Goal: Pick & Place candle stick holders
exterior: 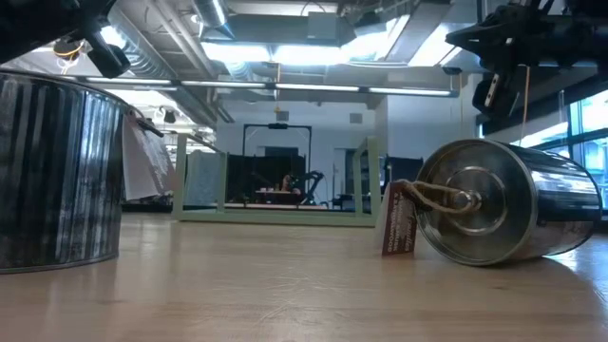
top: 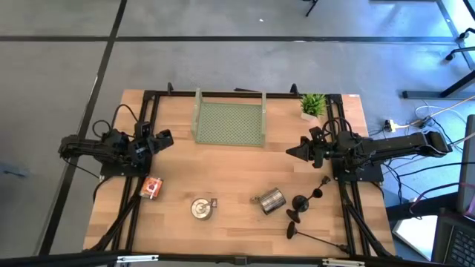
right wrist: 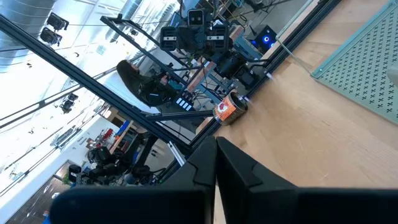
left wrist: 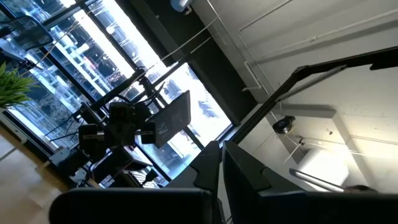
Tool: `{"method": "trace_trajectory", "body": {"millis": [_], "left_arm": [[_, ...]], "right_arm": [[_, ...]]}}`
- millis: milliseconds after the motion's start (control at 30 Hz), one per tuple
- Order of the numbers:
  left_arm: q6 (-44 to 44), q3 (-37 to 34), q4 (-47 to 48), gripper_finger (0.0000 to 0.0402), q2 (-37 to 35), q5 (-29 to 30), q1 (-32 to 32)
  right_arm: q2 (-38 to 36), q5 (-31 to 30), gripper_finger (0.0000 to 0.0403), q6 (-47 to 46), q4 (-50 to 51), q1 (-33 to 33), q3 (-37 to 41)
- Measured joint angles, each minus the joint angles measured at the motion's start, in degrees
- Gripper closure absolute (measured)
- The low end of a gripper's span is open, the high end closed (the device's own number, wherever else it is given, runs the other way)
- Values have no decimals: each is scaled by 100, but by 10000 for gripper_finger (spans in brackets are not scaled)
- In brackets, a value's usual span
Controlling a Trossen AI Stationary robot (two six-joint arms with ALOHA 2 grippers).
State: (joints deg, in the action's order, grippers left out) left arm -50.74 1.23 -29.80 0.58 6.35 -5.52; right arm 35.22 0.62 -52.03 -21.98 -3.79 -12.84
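Note:
Three black candle stick holders lie on their sides near the table's right front corner. One (top: 312, 194) lies slanted, with a second (top: 294, 216) just in front of it. The third (top: 312, 237) lies nearest the front edge, its thin stem running right. My right gripper (top: 291, 152) hovers shut at the right side, above and beyond them, with nothing in it; its fingers (right wrist: 214, 163) are closed together. My left gripper (top: 166, 137) waits shut at the left side, its fingers (left wrist: 222, 167) tilted up toward the ceiling. The low view shows none of the holders.
A green perforated tray (top: 230, 122) stands at the far middle, with a small plant (top: 312, 105) at the far right. An orange can (top: 152, 188), an upright silver can (top: 201, 208) and a silver can on its side (top: 270, 199) with a tag (exterior: 399, 220) lie along the front.

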Motion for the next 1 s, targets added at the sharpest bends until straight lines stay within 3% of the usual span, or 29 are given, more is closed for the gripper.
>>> {"method": "trace_trajectory", "body": {"millis": [200,300,500,767,1000], "left_arm": [[-1,1,2,386,0,-2,1],[1,2,2,386,0,0,2],[0,0,1,386,0,-2,1],[1,1,2,386,0,-2,2],[-2,2,0,386,0,-2,1]], "right_arm": [[2,-78,389,51,-8,0,0],[0,-735,389,307,-51,2,-2],[1,-1463,389,-450,-446,0,-1],[0,-2111,389,-750,-1044,2,-2],[1,-2310,389,-1215,-1364,2,-2]]}}
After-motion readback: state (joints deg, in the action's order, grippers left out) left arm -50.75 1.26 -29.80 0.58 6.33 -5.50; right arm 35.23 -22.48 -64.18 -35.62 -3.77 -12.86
